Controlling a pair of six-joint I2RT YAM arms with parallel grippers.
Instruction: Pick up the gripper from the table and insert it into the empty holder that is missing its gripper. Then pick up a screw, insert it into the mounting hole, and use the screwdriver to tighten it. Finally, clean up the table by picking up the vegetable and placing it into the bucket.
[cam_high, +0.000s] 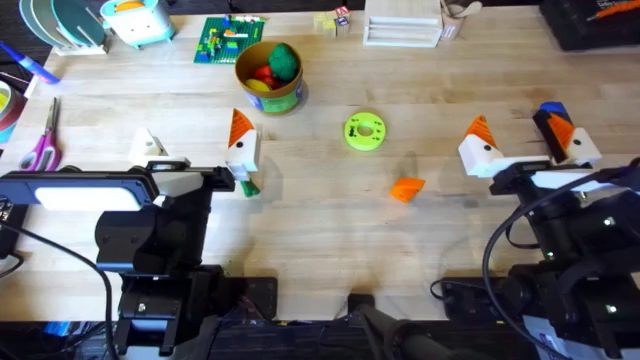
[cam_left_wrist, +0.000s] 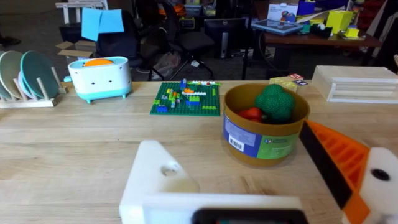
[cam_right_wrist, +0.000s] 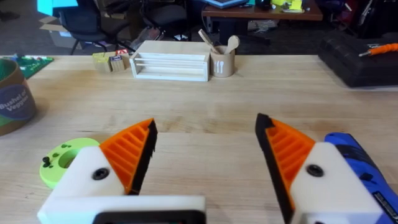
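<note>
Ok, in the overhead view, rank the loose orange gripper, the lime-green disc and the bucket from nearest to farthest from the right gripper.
Measured from the right gripper:
1. The loose orange gripper, on the table toward the middle, a little nearer the arm bases.
2. The lime-green disc, farther toward the middle.
3. The bucket, farthest, past the disc toward the far left.

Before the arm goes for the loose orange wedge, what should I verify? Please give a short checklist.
1. Gripper lies free on the table: ok.
2. Right gripper open and holding nothing: ok.
3. Holder has no orange pad, ready to receive one: ok.
4. Screwdriver clear of the right gripper: not ok, it lies beside one finger.
5. Vegetable away from the wedge: ok.
</note>
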